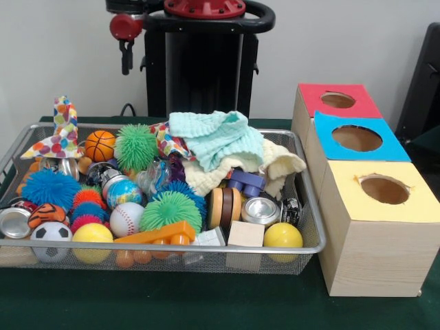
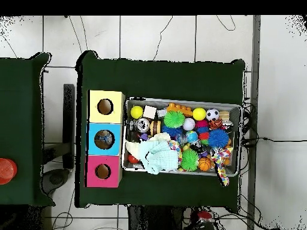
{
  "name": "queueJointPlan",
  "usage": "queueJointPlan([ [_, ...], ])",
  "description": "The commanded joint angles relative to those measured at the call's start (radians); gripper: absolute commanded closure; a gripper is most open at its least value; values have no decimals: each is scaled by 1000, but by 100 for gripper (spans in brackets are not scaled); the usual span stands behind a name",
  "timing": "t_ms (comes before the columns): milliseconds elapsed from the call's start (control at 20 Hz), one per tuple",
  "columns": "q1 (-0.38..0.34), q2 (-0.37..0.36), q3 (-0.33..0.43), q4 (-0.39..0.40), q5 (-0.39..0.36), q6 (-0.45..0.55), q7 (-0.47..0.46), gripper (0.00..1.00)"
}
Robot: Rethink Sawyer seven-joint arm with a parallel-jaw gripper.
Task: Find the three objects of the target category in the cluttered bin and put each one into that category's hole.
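A wire mesh bin [image 1: 206, 249] [image 2: 180, 100] is piled with clutter. It holds a small basketball [image 1: 100, 145], a baseball [image 1: 126, 218], a soccer ball [image 1: 51, 234], two yellow balls [image 1: 282, 235], green spiky balls [image 1: 170, 208] and a blue spiky ball [image 1: 49, 187]. A mint cloth [image 1: 216, 137] [image 2: 157, 151] lies over a cream cloth [image 1: 275, 161]. A tin can [image 1: 260, 210] and a wooden block [image 1: 245, 234] sit near the front. Beside the bin stand three boxes with round holes: red [image 1: 364, 108] [image 2: 93, 173], blue [image 1: 392, 148] [image 2: 93, 139], yellow [image 1: 426, 206] [image 2: 114, 96]. The gripper [image 1: 127, 58] hangs drawn back behind the bin.
The bin and the boxes stand on a dark green table [image 1: 206, 302] [image 2: 162, 78]. A patterned cloth [image 1: 62, 134] drapes over the bin's far corner. A black chair edge [image 1: 426, 82] shows behind the boxes.
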Motion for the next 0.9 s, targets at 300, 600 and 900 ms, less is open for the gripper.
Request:
queueJointPlan([
  [300,-208,-365,261,0,-686,385,-520,0],
  [600,-337,-373,376,-14,-848,439,-525,0],
  [900,-315,-257,271,-117,-985,379,-346,0],
])
